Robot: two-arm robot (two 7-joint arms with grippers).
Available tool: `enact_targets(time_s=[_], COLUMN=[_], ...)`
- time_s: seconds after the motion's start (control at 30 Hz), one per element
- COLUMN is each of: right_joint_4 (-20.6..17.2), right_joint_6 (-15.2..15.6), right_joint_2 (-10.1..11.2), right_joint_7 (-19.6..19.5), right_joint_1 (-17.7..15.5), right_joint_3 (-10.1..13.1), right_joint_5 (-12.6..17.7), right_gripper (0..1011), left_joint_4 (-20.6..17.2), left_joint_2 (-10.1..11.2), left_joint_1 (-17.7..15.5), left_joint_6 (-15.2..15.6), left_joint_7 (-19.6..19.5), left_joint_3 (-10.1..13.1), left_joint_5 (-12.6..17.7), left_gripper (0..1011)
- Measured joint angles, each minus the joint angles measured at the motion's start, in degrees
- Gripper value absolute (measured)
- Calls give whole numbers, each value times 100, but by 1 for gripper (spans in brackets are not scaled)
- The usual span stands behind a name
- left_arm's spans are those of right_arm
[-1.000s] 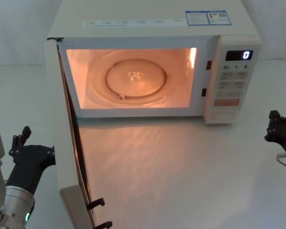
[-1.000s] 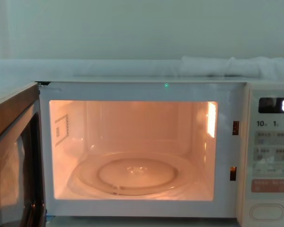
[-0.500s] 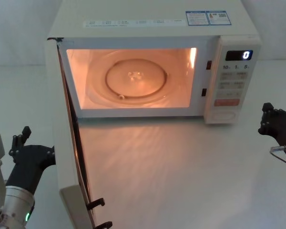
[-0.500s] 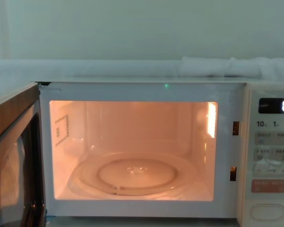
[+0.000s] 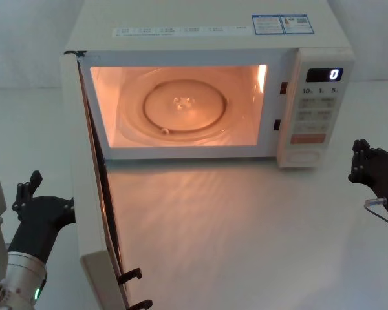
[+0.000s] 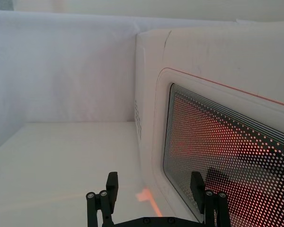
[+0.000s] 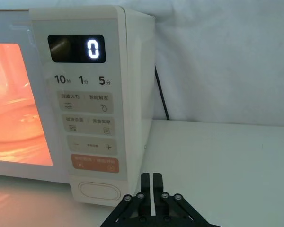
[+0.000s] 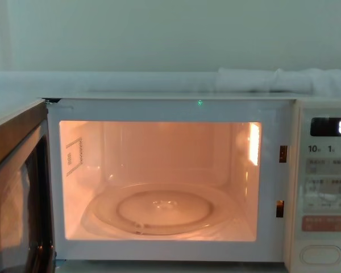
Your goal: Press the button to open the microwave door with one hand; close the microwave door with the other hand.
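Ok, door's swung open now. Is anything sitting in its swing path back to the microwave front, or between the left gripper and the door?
Nothing visible blocks it. The table in front of the lit cavity is bare, so the microwave door can swing shut freely. The left gripper, fingers open, sits just outside the door's outer face with no object between them.

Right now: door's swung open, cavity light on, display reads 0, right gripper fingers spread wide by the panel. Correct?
One error: the right gripper is shut, its fingers pressed together, as the right wrist view shows. The rest holds: the microwave door is open, the cavity is lit, the display reads 0.
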Motion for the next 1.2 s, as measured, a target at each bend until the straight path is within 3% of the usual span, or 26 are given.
enact_targets(time_s=[0.53,0.57,0.63,0.67,0.87,1.1,1.2], right_joint_4=[-4,-4,-5,-6,-7,-7,-7], right_joint_6=[4,4,4,4,4,4,4], right_joint_2=[5,5,5,5,5,5,5], right_joint_7=[0,0,0,0,0,0,0], right_joint_1=[-4,-4,-4,-4,-4,-4,-4], right_joint_3=[1,1,1,1,1,1,1], right_joint_5=[3,3,4,3,3,3,3], right_gripper=[472,539,568,639,833,996,1002], left_joint_4=[0,0,0,0,0,0,0], left_joint_2=[0,0,0,0,0,0,0], left_joint_1=[0,0,0,0,0,0,0], left_joint_6=[0,0,0,0,0,0,0], left_joint_7=[0,0,0,0,0,0,0], left_joint_3=[0,0,0,0,0,0,0], left_joint_5=[0,0,0,0,0,0,0], left_gripper=[1001,1001,1001,1001,1001,1001,1001])
